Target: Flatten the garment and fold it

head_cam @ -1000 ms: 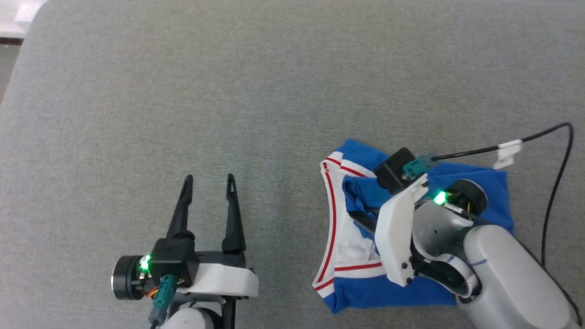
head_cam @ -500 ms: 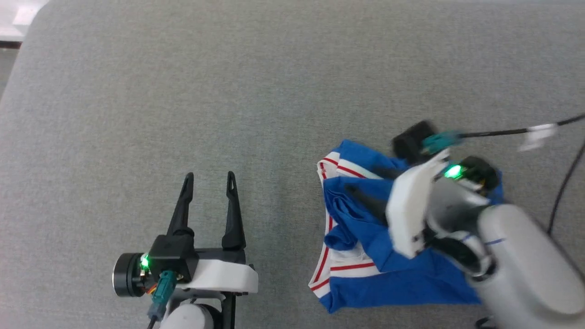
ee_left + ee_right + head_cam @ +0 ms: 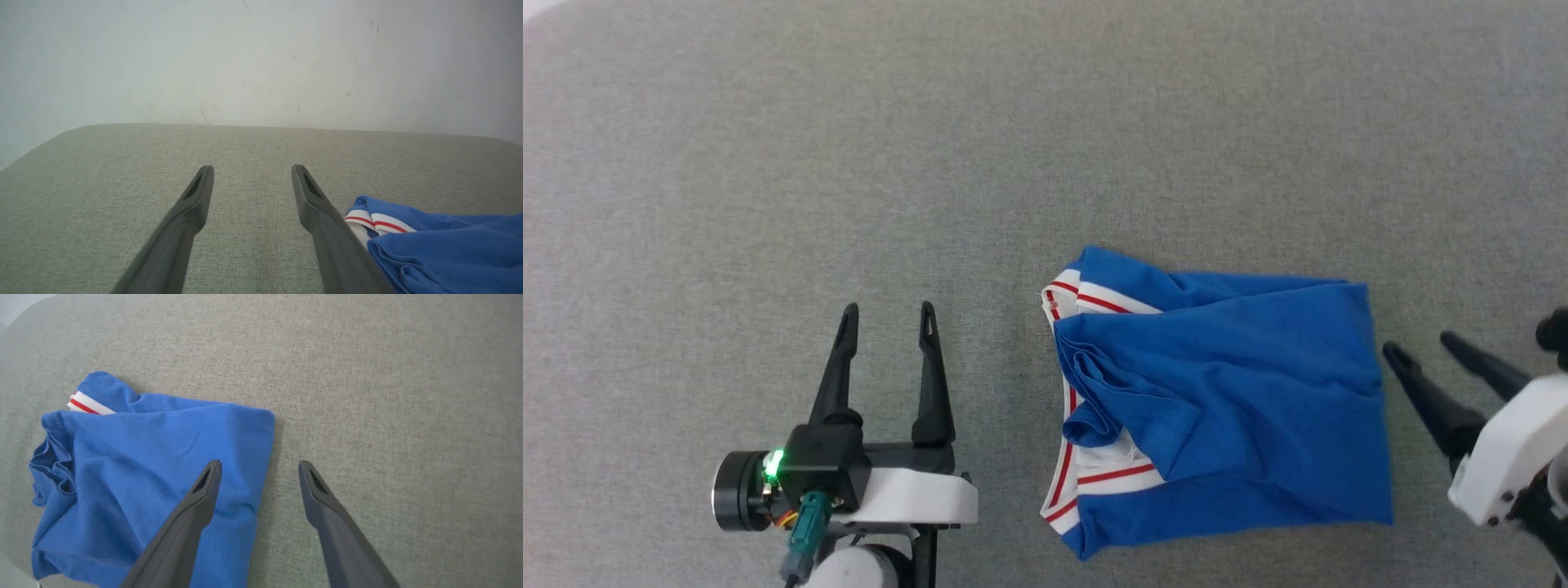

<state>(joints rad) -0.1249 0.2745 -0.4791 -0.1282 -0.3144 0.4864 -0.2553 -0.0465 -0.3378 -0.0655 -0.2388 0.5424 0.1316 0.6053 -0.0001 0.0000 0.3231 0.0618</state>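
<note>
Blue garment (image 3: pixel 1233 392) lies folded on grey surface (image 3: pixel 849 163), red-striped trim (image 3: pixel 1104 476) at left edge. Left end effector (image 3: pixel 888 310) apart, off to its left; right end effector (image 3: pixel 1417 343) apart, just beside its right edge.

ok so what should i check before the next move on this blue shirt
1. Royal-blue jersey shirt with white-and-red trim lies wholly on the grey fabric surface: ok.
2. Left jaws open and empty: ok.
3. Right jaws open and empty, beside the shirt's right edge: ok.
4. Top layer flat: not ok, bunched folds at its left side.
5. Layers underneath smooth: cannot tell, covered.
</note>
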